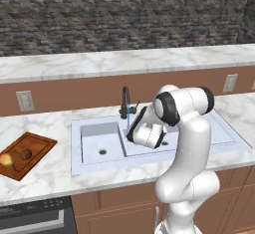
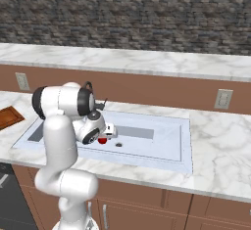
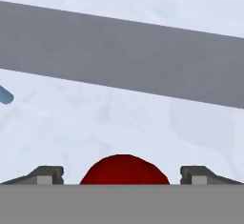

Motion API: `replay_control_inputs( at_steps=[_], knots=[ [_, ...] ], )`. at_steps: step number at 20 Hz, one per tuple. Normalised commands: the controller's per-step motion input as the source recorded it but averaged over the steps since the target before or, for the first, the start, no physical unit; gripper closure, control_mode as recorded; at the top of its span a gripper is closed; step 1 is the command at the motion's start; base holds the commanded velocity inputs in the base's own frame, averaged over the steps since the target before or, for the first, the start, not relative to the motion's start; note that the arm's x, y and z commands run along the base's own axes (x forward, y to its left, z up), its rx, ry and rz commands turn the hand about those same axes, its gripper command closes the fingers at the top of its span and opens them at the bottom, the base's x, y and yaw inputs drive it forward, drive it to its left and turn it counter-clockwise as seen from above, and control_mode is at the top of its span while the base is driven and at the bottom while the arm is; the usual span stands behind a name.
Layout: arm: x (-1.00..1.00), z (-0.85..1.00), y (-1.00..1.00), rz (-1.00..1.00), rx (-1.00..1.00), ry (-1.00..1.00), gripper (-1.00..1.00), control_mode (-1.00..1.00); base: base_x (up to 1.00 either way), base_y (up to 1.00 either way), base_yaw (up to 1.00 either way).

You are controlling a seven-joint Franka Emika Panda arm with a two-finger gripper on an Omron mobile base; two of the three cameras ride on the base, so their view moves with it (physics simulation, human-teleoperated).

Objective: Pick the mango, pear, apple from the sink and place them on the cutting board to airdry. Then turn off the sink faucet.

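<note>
One fruit remains in the sink [image 1: 99, 164]: the apple [image 3: 124, 169], on the basin floor between my pincer's [image 3: 122, 176] open, untouching fingertips. Mango [image 1: 5, 160] and pear [image 1: 26, 154] rest on the cutting board [image 1: 37, 143]. Apple pickup is in hand; I judge closing squarely comes next, with the sink faucet [image 1: 124, 100] running

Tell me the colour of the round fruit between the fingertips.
The round apple is deep glossy red, clearest in the hand view.
</note>
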Motion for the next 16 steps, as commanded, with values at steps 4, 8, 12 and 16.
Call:
replay_control_inputs(
  at_steps=[4,8,12,16],
  knots=[
    [0.05,-0.13,-0.04,0.00,0.00,0.00,1.00,-1.00,0.00,0.00,0.00],
    [0.00,-0.09,-0.08,0.00,0.01,0.00,1.00,-1.00,0.00,0.00,0.00],
    [0.00,0.10,-0.06,0.00,0.01,-0.03,1.00,-1.00,0.00,0.00,0.00],
    [0.00,0.46,-0.18,0.00,0.00,-0.03,1.00,-1.00,0.00,0.00,0.00]
  ],
)
